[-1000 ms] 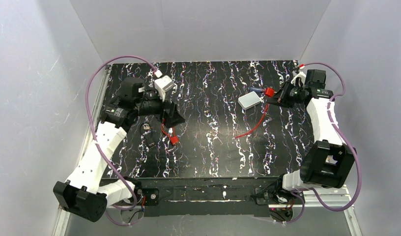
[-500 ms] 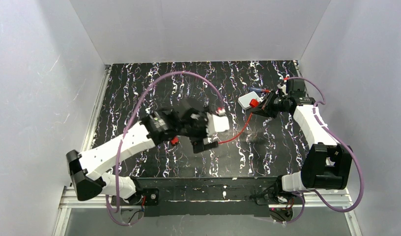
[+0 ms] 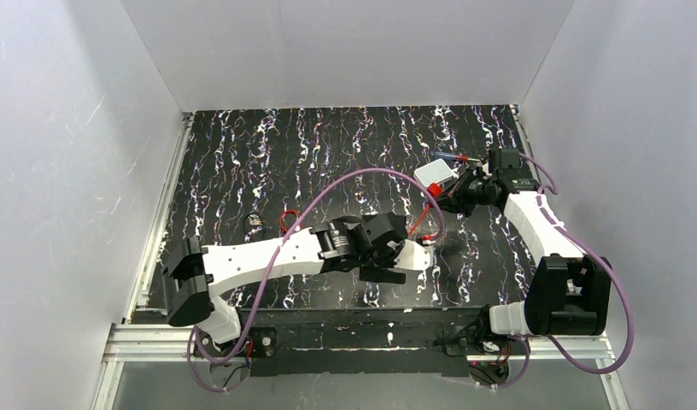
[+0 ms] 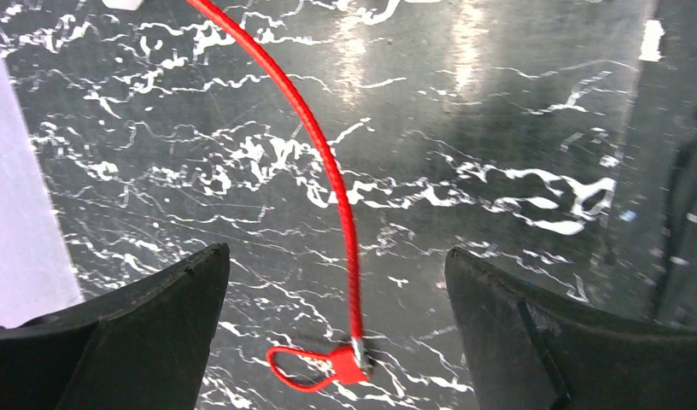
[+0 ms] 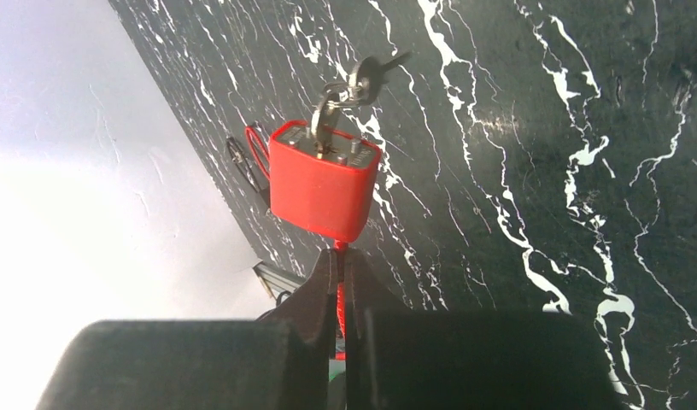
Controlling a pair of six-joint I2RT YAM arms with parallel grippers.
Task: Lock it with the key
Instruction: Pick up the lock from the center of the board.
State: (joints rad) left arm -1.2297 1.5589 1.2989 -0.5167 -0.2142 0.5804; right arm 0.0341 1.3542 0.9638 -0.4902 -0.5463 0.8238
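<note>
A red padlock hangs in the air with a key stuck in its keyhole and a ring of another key dangling from it. My right gripper is shut on the lock's red cable right where it leaves the body. In the top view the padlock is at the right, in front of that gripper. The cable runs down to a free, metal-tipped end. My left gripper hovers open around that end, one finger on each side, touching nothing.
A white box lies just behind the padlock. A small black ring with a red piece rests on the table at the left. The left arm stretches across the near half of the black marbled table.
The left arm has swung from the back left across the table to the cable's free end near the centre right. The right gripper has carried the padlock slightly left and nearer.
</note>
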